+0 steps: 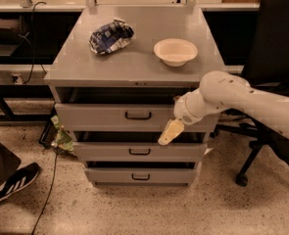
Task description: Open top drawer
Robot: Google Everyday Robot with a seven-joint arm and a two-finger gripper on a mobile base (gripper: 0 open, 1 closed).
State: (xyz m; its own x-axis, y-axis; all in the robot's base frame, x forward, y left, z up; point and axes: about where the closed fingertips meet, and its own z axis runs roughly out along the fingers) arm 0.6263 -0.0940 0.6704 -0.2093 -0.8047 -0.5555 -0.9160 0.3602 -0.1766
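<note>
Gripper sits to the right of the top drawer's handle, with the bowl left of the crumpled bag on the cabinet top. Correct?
Not quite. The camera view shows the bowl right of the crumpled bag. The gripper is right of the top drawer handle, as stated.
</note>
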